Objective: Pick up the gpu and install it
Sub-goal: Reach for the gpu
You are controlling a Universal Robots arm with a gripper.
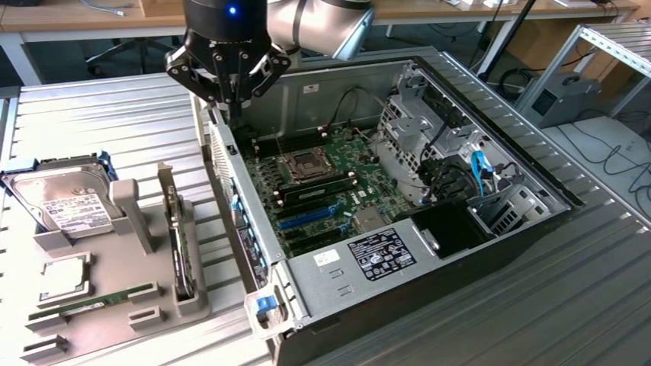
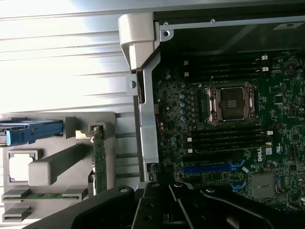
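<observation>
Grey holder tray (image 1: 112,320), on the ribbed table (image 1: 102,114) at the exterior view's left: carries the gpu (image 1: 181,248) standing on edge in a slot on the side nearest the open computer case (image 1: 514,145), plus a silver hard drive (image 1: 66,202) in a blue carrier and a green RAM stick (image 1: 94,302) lying flat. Gripper (image 1: 232,114): fingers closed together with nothing between them, pointing down over the case's wall near its far corner, well apart from the gpu. Motherboard (image 1: 336,183) inside the case: CPU socket (image 1: 305,165) in the middle, blue expansion slots (image 1: 310,217) nearer the camera.
</observation>
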